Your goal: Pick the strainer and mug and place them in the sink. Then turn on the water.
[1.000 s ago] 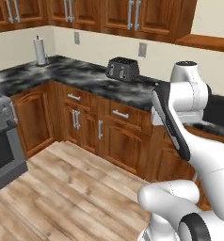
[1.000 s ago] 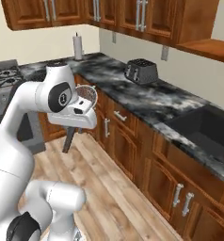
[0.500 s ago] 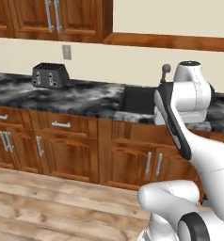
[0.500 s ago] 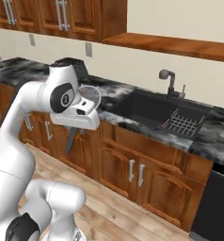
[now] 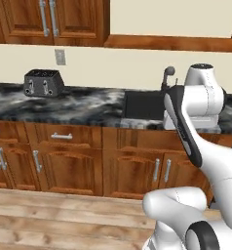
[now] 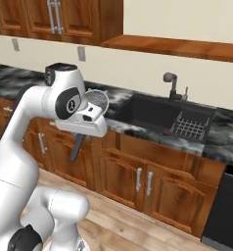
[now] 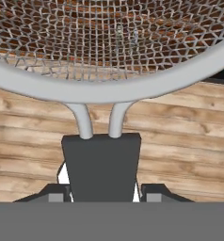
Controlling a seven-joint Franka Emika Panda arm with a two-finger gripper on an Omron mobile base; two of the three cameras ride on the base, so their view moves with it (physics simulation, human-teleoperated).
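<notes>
My gripper (image 6: 91, 114) is shut on the dark handle of the strainer (image 6: 97, 100), a silvery wire-mesh bowl held up in front of the counter, left of the sink (image 6: 149, 113). The hand view has the handle (image 7: 101, 169) clamped between my fingertips, with the mesh bowl of the strainer (image 7: 109, 42) above it and wooden floor behind. The sink (image 5: 141, 105) is a black basin with a dark faucet (image 6: 171, 84) and a wire rack (image 6: 189, 128). No water runs from the faucet (image 5: 167, 77). The mug is out of view.
A black toaster (image 5: 42, 82) stands on the dark marbled counter (image 5: 84, 106) to the left. Wooden cabinets (image 6: 148, 176) run below the counter and others hang above. A dark appliance front (image 6: 226, 208) is at the far right. Wooden floor lies before the cabinets.
The whole picture has shifted: the base has turned to the right, so the sink is now ahead and the toaster is off to the left. The strainer stays in my grip.
</notes>
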